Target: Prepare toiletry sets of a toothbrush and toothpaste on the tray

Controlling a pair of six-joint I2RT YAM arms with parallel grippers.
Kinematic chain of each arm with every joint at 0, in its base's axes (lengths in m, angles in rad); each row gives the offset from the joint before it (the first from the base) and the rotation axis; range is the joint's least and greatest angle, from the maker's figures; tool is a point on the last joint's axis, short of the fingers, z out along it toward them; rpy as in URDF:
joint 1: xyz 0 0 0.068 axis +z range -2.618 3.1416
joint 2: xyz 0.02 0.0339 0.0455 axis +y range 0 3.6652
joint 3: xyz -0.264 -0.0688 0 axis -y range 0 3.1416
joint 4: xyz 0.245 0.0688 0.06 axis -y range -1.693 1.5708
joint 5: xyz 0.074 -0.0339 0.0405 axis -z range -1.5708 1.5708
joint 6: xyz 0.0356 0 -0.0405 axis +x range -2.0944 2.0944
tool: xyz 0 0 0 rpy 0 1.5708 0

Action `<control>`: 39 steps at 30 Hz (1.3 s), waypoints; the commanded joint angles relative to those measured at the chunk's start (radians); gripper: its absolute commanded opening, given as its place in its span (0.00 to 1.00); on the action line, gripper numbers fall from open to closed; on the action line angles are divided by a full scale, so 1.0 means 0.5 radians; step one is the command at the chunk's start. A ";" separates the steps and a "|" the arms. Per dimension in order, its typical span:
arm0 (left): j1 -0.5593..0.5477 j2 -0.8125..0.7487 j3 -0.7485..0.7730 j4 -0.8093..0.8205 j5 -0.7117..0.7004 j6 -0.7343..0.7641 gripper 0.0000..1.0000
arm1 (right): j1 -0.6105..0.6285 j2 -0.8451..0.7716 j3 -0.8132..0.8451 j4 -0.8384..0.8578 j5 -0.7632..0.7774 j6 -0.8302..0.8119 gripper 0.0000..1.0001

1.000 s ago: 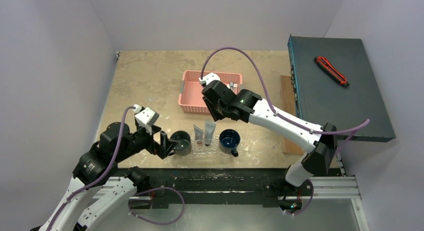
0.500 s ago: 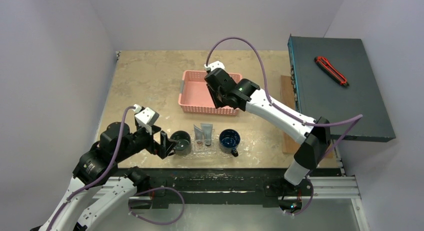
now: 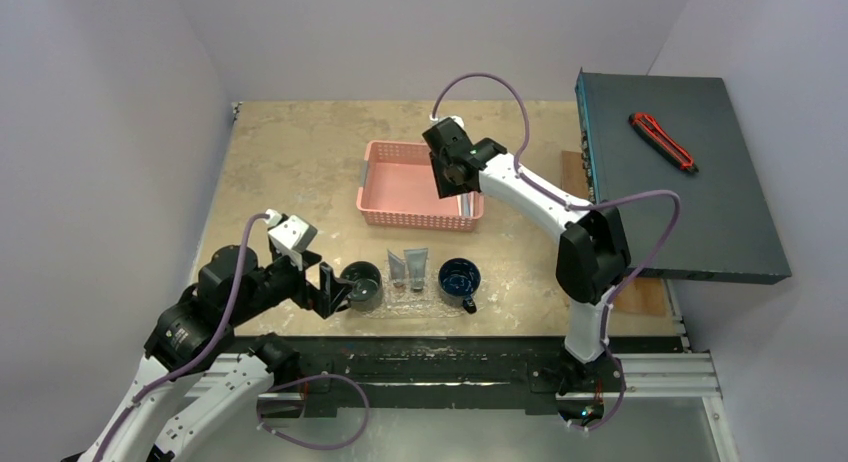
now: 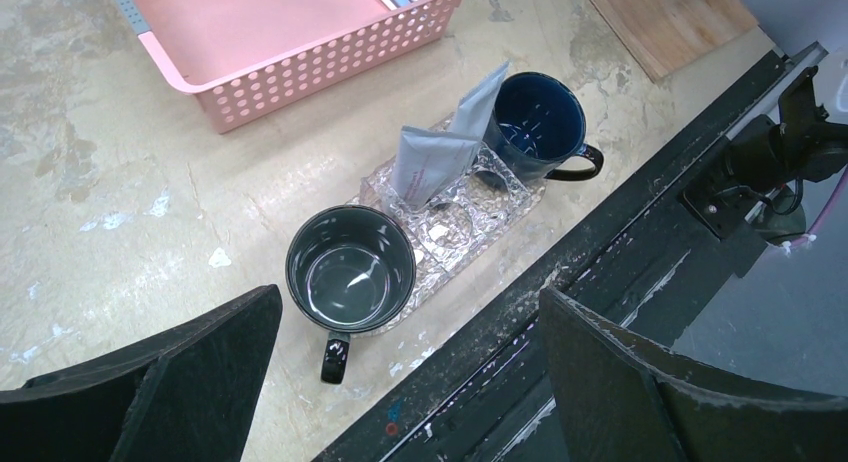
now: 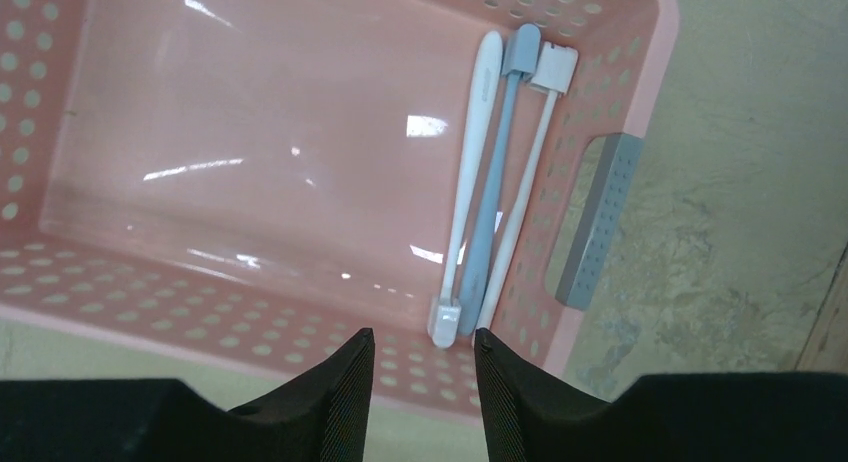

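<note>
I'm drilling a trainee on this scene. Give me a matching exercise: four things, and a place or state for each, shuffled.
1. brushes
2. tubes
3. knife
4. left hand

a. on the tray
b. open, by the mug
c. in the basket
d. on the dark box

Pairs: 1-c, 2-a, 3-d, 4-b.

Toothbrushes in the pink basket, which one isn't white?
The middle toothbrush: it is grey-blue, while the two lying on either side of it are white.
</note>
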 commanded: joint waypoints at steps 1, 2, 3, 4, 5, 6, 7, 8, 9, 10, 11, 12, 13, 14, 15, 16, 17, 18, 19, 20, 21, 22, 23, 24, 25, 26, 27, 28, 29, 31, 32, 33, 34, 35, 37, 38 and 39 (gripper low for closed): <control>0.008 -0.025 -0.015 0.044 -0.004 -0.011 1.00 | -0.085 0.092 0.130 0.111 -0.107 0.060 0.44; 0.008 -0.027 -0.015 0.043 -0.002 -0.007 1.00 | -0.098 0.140 0.150 0.111 -0.119 0.063 0.45; 0.008 -0.030 -0.014 0.045 0.000 -0.007 1.00 | -0.109 0.178 0.174 0.108 -0.129 0.065 0.45; 0.008 -0.033 -0.015 0.043 0.000 -0.007 1.00 | -0.120 0.213 0.202 0.108 -0.134 0.068 0.45; 0.008 -0.035 -0.015 0.041 0.002 -0.008 1.00 | -0.133 0.248 0.224 0.108 -0.137 0.072 0.45; 0.008 -0.037 -0.014 0.044 0.002 -0.007 1.00 | -0.141 0.283 0.250 0.107 -0.142 0.076 0.45; 0.008 -0.040 -0.014 0.043 0.005 -0.009 1.00 | -0.151 0.316 0.276 0.104 -0.148 0.081 0.45; 0.008 -0.042 -0.013 0.043 0.008 -0.010 1.00 | -0.162 0.349 0.298 0.104 -0.150 0.084 0.45; 0.010 -0.043 -0.014 0.041 0.010 -0.010 1.00 | -0.168 0.382 0.319 0.101 -0.144 0.086 0.45; 0.009 -0.046 -0.015 0.040 0.011 -0.010 1.00 | -0.175 0.418 0.342 0.096 -0.135 0.090 0.45; 0.008 -0.049 -0.015 0.041 0.013 -0.010 1.00 | -0.183 0.448 0.361 0.092 -0.124 0.090 0.45; 0.008 -0.052 -0.015 0.040 0.014 -0.011 1.00 | -0.190 0.475 0.375 0.091 -0.115 0.091 0.45; 0.008 -0.052 -0.014 0.040 0.015 -0.010 1.00 | -0.199 0.503 0.388 0.091 -0.094 0.093 0.45; 0.008 -0.055 -0.015 0.040 0.016 -0.011 1.00 | -0.206 0.531 0.402 0.087 -0.079 0.096 0.45; 0.008 -0.056 -0.014 0.040 0.016 -0.010 1.00 | -0.214 0.555 0.414 0.080 -0.061 0.101 0.45; 0.008 -0.056 -0.015 0.040 0.014 -0.010 1.00 | -0.219 0.579 0.419 0.083 -0.051 0.103 0.45; 0.009 -0.056 -0.015 0.040 0.015 -0.010 1.00 | -0.227 0.593 0.422 0.086 -0.048 0.107 0.45; 0.010 -0.056 -0.014 0.041 0.014 -0.010 1.00 | -0.233 0.610 0.420 0.095 -0.043 0.111 0.45; 0.010 -0.055 -0.015 0.043 0.016 -0.010 1.00 | -0.239 0.623 0.417 0.101 -0.042 0.112 0.45; 0.011 -0.053 -0.015 0.044 0.018 -0.010 1.00 | -0.241 0.640 0.419 0.106 -0.040 0.114 0.45; 0.009 -0.053 -0.015 0.042 0.019 -0.010 1.00 | -0.245 0.661 0.422 0.108 -0.040 0.117 0.45; 0.009 -0.052 -0.015 0.042 0.019 -0.010 1.00 | -0.247 0.675 0.425 0.110 -0.033 0.120 0.45; 0.010 -0.055 -0.015 0.042 0.021 -0.010 1.00 | -0.250 0.688 0.423 0.111 -0.031 0.123 0.45; 0.009 -0.054 -0.015 0.044 0.021 -0.010 1.00 | -0.253 0.698 0.424 0.115 -0.038 0.124 0.45; 0.010 -0.054 -0.015 0.043 0.021 -0.008 1.00 | -0.256 0.711 0.420 0.118 -0.049 0.124 0.45; 0.009 -0.053 -0.015 0.044 0.020 -0.009 1.00 | -0.257 0.725 0.419 0.119 -0.054 0.126 0.45; 0.009 -0.052 -0.013 0.044 0.023 -0.008 1.00 | -0.259 0.734 0.417 0.119 -0.055 0.127 0.45; 0.011 -0.050 -0.015 0.043 0.025 -0.009 1.00 | -0.261 0.743 0.414 0.126 -0.062 0.130 0.45; 0.010 -0.049 -0.015 0.043 0.024 -0.010 1.00 | -0.261 0.749 0.404 0.129 -0.066 0.130 0.45; 0.008 -0.049 -0.016 0.043 0.023 -0.010 1.00 | -0.263 0.757 0.380 0.153 -0.085 0.133 0.45; 0.009 -0.049 -0.018 0.043 0.023 -0.008 1.00 | -0.265 0.760 0.368 0.160 -0.094 0.133 0.44; 0.009 -0.047 -0.017 0.043 0.023 -0.010 1.00 | -0.266 0.767 0.361 0.164 -0.102 0.134 0.44; 0.009 -0.046 -0.017 0.041 0.024 -0.010 1.00 | -0.268 0.772 0.349 0.171 -0.108 0.136 0.43; 0.008 -0.044 -0.017 0.042 0.024 -0.010 1.00 | -0.269 0.776 0.338 0.177 -0.116 0.134 0.42; 0.009 -0.044 -0.018 0.042 0.023 -0.010 1.00 | -0.273 0.782 0.314 0.188 -0.130 0.135 0.40; 0.008 -0.043 -0.018 0.042 0.023 -0.009 1.00 | -0.275 0.785 0.303 0.194 -0.134 0.134 0.38; 0.008 -0.041 -0.018 0.041 0.024 -0.010 1.00 | -0.273 0.787 0.291 0.199 -0.136 0.132 0.36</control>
